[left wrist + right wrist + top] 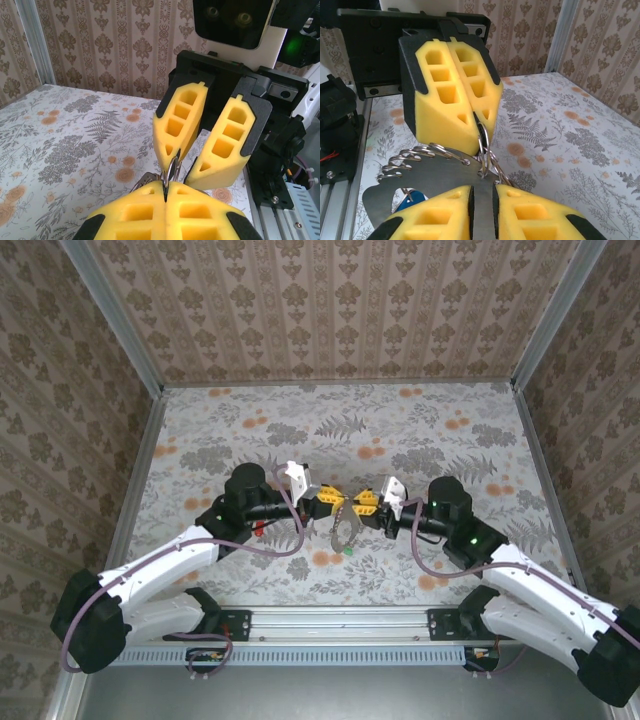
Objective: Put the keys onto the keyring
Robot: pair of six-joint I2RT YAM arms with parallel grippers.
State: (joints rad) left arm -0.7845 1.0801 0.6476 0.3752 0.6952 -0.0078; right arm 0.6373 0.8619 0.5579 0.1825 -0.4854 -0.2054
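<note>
**Handover in hand: keyring presented to right gripper at mid-table**

Top view: the left gripper (322, 502) and right gripper (366, 502) are met tip to tip above the table (250, 420). The keyring (345, 530) is seen hanging between them, with a green key (347, 550) just below it. Walls and rails are well apart on all sides. The tight room is between the grippers themselves.

Left wrist: the left fingers (135, 215) are pressed together on a thin ring (172, 172), close to one right finger (177, 120).

Right wrist: the right fingers are parted slightly, and the keyring's flat metal is between them, not yet clamped. Wire rings (420, 152) and a blue key (410, 200) are noted beside it.

Judgement: a handover from left to right is under way. Closing the right gripper on the keyring before the left lets go is called for next, with the fingers kept from fouling.
</note>
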